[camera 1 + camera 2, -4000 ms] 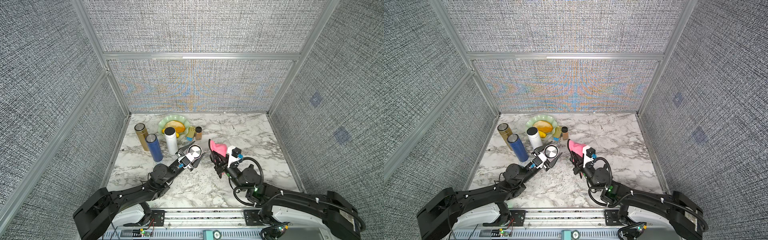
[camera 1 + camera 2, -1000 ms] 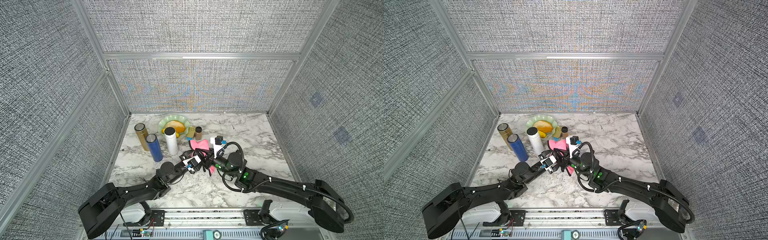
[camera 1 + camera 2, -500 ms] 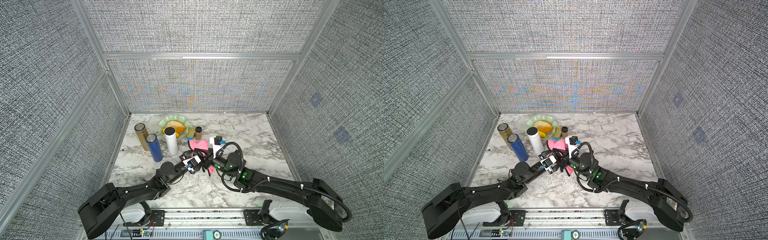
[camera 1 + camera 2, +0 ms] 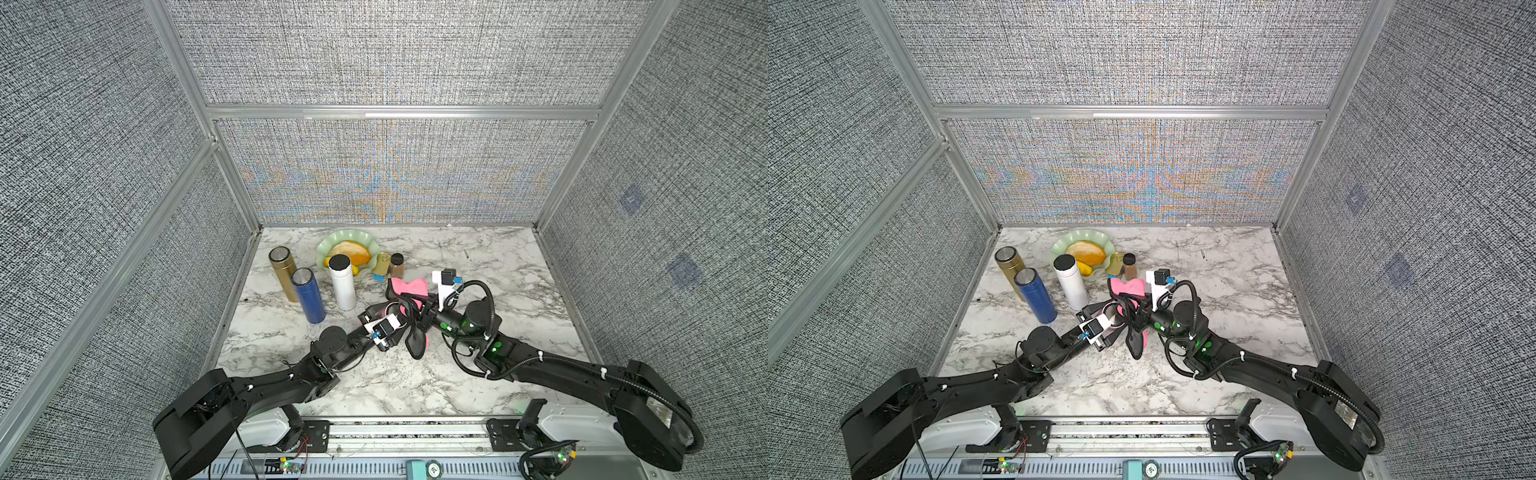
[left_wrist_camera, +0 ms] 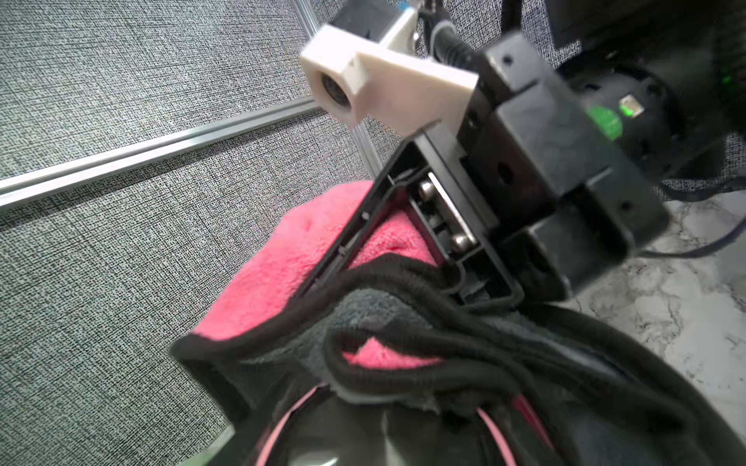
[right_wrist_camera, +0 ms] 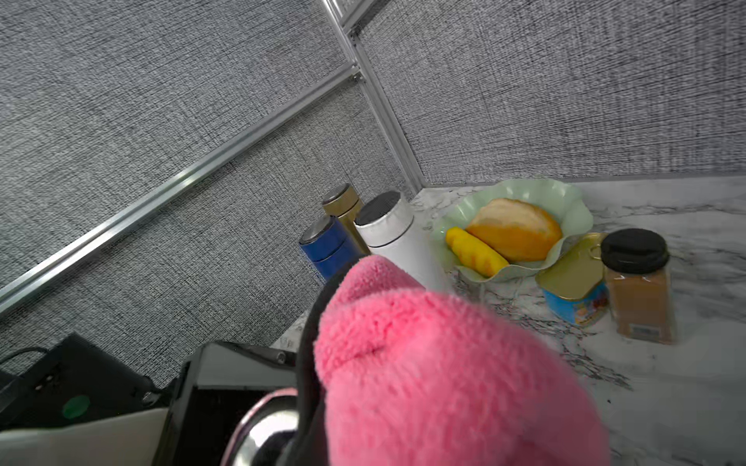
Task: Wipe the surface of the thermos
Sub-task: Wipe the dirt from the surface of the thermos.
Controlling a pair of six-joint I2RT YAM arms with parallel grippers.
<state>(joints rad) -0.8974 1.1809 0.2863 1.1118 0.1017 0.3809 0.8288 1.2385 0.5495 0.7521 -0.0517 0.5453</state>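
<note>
My left gripper [image 4: 384,318] [image 4: 1100,321] is shut on a pink thermos [image 4: 391,309] [image 4: 1111,309] with a shiny steel rim, held tilted above the marble table. My right gripper [image 4: 417,308] [image 4: 1138,311] is shut on a pink cloth with black edging [image 4: 409,286] [image 4: 1130,286]. The cloth lies draped over the thermos's upper end, and a dark flap [image 4: 417,347] hangs below. In the left wrist view the cloth [image 5: 282,274] covers the thermos [image 5: 383,441]. In the right wrist view the cloth [image 6: 444,363] fills the foreground beside the thermos rim [image 6: 258,435].
A white flask [image 4: 344,282] [image 6: 399,238], a blue flask [image 4: 308,299] and a gold flask [image 4: 283,272] stand at the left rear. Behind them are a green bowl [image 4: 365,241] with bread, a tin can [image 6: 573,290] and a spice jar [image 6: 638,282]. Fabric walls enclose the table.
Over four seconds my right gripper carried the cloth left onto the thermos, which my left gripper lowered a little. In the last second the cloth shifted only slightly.
</note>
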